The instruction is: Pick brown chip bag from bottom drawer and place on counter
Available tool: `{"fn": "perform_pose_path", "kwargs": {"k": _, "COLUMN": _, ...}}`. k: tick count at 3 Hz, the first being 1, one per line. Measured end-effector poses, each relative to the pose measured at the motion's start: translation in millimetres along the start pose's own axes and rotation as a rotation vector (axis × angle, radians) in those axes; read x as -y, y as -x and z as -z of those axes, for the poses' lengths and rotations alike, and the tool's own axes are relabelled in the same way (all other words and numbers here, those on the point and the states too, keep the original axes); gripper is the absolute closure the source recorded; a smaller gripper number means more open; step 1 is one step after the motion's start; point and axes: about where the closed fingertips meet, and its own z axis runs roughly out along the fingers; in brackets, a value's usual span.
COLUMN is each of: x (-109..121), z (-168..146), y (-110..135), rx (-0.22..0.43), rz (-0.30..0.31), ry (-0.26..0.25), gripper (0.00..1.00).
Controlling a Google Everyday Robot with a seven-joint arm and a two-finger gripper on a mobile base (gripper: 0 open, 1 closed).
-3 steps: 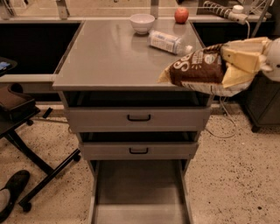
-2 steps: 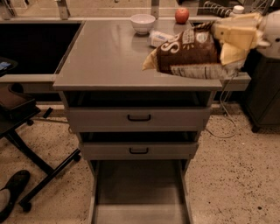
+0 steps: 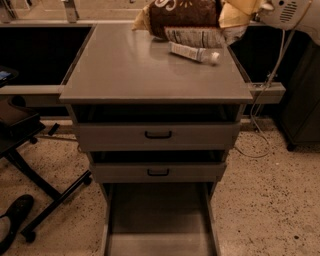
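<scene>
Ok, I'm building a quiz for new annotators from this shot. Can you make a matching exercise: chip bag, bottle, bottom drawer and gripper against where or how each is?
1 brown chip bag
2 bottle
3 bottom drawer
4 gripper

A pulled open, nothing visible inside
B top edge of the view, shut on the bag's right end
C lying on its side on the counter
D held over the counter's far end

Pairs: 1-D, 2-C, 3-A, 4-B

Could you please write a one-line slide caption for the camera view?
End effector, top right, holds chip bag over the counter above a lying bottle; bottom drawer open below.
</scene>
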Motion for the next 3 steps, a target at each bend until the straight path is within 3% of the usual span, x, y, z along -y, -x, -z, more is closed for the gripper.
{"fn": "perform_pose_path", "kwargs": {"k": 1, "x": -0.1, "z": -0.2, "y": 0.0, "rx": 0.000, "rz": 0.000, "ry": 0.000, "gripper": 1.00}}
{"fn": "perform_pose_path", "kwargs": {"k": 2, "x": 5.3, "z": -26.7, "y": -20.9, "rx": 0.012, "rz": -0.008, "ry": 0.019, "gripper": 1.00}}
{"fn": "perform_pose_path", "kwargs": {"k": 3, "x": 31.5, "z": -80.3, "y": -76.0, "rx": -0.025, "rz": -0.018, "ry": -0.001, "gripper": 1.00}}
